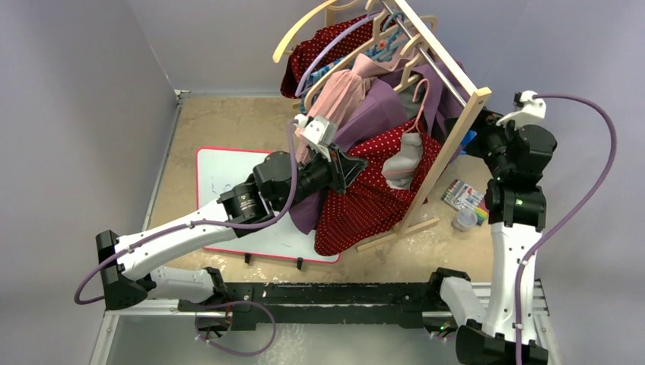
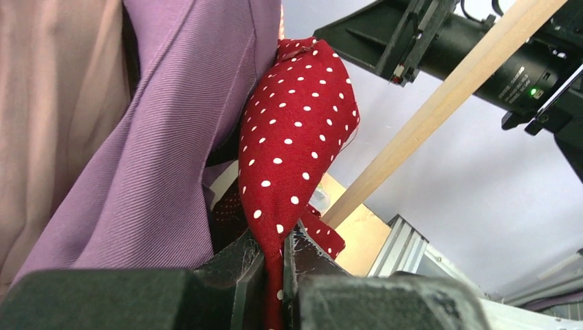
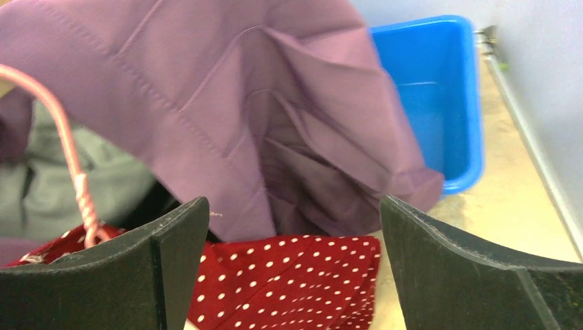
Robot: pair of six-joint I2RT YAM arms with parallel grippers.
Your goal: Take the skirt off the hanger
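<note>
Left hand (image 2: 273, 269) pinches soft, bunched red polka-dot skirt (image 2: 297, 137).

Nothing legible anywhere, only tiny white print on the black arm housing (image 2: 496, 63), way too small

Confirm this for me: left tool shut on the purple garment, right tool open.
Wrong on one point: the left wrist view shows the left tool shut on the red polka-dot skirt, not the purple garment beside it. The right tool is open, as stated.
</note>
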